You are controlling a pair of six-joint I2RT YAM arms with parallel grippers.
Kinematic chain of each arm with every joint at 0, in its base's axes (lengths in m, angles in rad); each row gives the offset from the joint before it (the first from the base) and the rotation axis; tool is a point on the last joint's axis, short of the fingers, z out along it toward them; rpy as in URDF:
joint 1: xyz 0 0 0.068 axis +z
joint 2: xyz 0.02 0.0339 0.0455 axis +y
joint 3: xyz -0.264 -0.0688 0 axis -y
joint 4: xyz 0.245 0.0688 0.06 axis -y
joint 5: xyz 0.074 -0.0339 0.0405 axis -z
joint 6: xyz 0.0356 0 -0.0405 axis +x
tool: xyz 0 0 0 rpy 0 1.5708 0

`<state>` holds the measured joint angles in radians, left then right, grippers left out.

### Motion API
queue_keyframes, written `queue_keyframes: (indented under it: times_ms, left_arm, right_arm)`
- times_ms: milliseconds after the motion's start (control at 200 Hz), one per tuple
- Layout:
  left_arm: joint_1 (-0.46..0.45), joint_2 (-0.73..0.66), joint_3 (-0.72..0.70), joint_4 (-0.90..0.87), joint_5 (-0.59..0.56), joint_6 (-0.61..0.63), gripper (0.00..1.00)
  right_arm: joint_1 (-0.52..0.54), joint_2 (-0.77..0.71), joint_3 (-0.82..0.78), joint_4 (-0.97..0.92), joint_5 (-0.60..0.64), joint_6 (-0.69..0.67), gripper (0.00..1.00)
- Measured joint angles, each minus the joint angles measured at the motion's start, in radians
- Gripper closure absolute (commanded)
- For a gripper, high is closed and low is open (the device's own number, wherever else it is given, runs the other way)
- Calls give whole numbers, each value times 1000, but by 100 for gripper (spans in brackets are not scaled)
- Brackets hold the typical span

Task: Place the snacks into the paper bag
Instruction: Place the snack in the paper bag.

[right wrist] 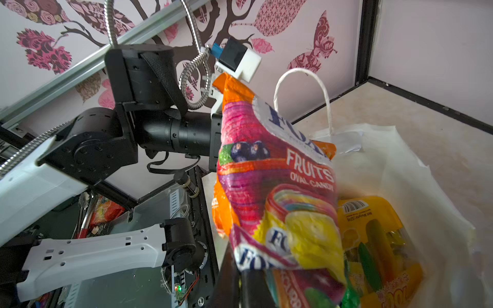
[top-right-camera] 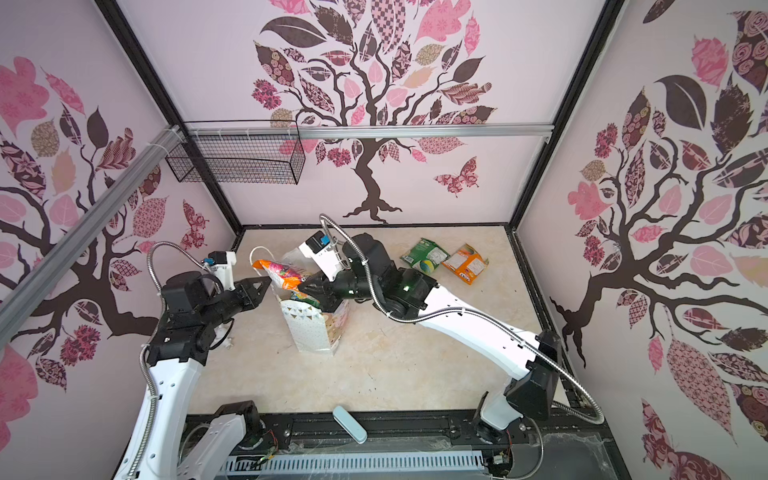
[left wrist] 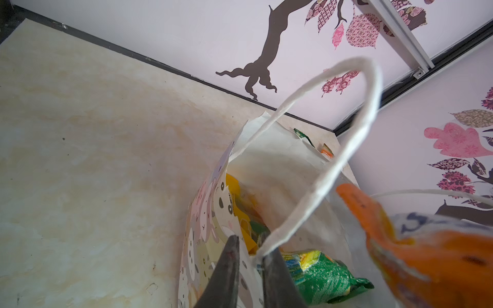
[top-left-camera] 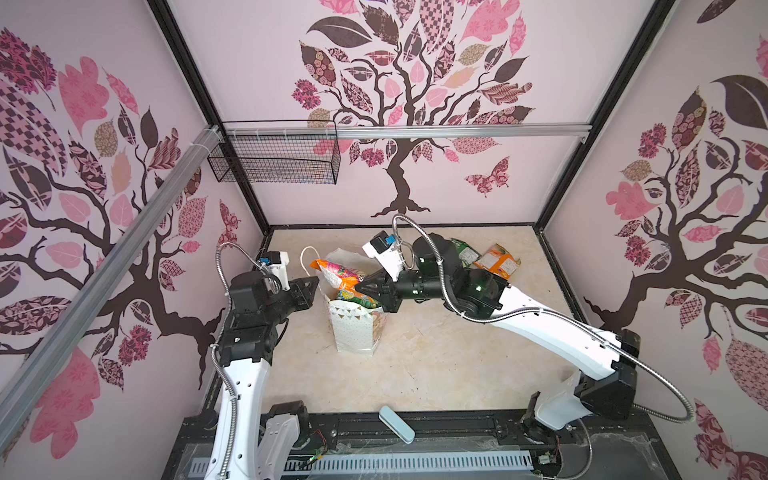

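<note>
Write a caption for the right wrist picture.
Right gripper holds a crinkly orange FOXS candy packet at the mouth of the white paper bag, yellow plastic packet inside.

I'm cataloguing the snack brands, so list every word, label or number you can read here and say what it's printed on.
"FRUITS": on the orange-pink packet.
"OVAL CANDY": same packet, just beneath.
"FO...": same packet's logo, creased and cut off.
Yellow packet: barcode and small print, too blurred to read.
Green packet and orange packet: print too small.
Paper bag: no words seen.
</note>
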<state>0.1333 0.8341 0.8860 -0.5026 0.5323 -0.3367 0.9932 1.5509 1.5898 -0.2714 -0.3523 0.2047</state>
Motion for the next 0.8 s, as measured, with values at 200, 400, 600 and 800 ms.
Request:
queue_keyframes:
  times_ms: [200,400,600,800]
  left_arm:
    - [0,0,0,0,0,0,81]
    - [0,0,0,0,0,0,80]
    - [0,0,-4,0,0,0,80]
    - [0,0,-5,0,0,0,81]
  right_arm:
    - [5,23,-44,9,72,16,100]
    - [3,61,-47,8,134,19,100]
    - [0,101,-46,21,160,19,100]
    - [-11,130,-43,29,196,18,100]
